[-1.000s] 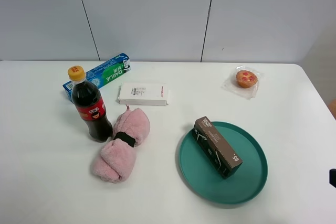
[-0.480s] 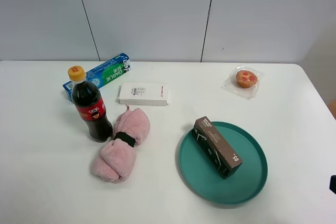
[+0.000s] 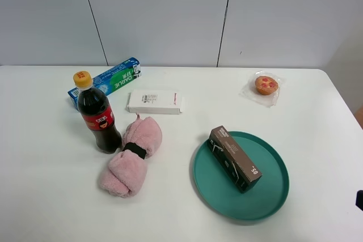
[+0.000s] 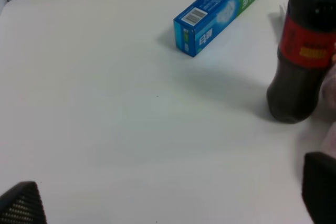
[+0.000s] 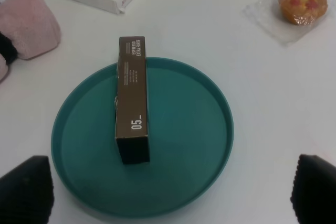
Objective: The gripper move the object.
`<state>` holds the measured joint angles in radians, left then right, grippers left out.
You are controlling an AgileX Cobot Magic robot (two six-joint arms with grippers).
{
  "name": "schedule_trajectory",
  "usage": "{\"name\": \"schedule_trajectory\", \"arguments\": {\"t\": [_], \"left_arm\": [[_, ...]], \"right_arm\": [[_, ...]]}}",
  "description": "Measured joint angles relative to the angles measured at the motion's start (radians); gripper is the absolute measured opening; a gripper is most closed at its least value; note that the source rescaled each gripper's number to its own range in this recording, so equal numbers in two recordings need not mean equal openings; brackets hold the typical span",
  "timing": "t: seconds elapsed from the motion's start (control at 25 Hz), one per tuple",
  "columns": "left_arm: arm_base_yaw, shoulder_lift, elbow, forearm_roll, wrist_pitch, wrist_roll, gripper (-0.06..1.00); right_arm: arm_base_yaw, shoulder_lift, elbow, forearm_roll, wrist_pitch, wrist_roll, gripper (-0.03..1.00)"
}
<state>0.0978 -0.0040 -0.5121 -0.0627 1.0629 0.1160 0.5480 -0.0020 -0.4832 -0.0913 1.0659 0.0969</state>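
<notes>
Matt brown cardboard object (image 3: 235, 158) on smooth teal plate (image 3: 272, 196); fluffy pink cloth towel (image 3: 131, 157); glossy plastic cola bottle (image 3: 97, 114); smooth white table (image 3: 181, 219).

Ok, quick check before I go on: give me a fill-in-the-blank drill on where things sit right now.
1. The brown carton lies on the green ____.
2. The cola bottle has a ____ cap.
3. The white box lies between the toothpaste carton and the pink ____.
4. The wrapped muffin sits directly on the ____, apart from the other items.

Missing words: plate; yellow; towel; table
</notes>
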Motion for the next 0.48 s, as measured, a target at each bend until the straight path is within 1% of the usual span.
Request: {"name": "schedule_trajectory", "arguments": {"t": [0.16, 0.32, 0.48], "left_arm": [[0.000, 0.000, 0.000, 0.000, 0.000, 0.000, 1.00], [0.000, 0.000, 0.000, 0.000, 0.000, 0.000, 1.00], [0.000, 0.000, 0.000, 0.000, 0.000, 0.000, 1.00]], "right_arm": [[-0.034, 0.000, 0.000, 0.000, 0.000, 0.000, 0.84], [-0.132, 0.000, 0.000, 0.005, 0.000, -0.011, 0.84], [-0.238, 0.000, 0.000, 0.043, 0.000, -0.056, 0.84]]}}
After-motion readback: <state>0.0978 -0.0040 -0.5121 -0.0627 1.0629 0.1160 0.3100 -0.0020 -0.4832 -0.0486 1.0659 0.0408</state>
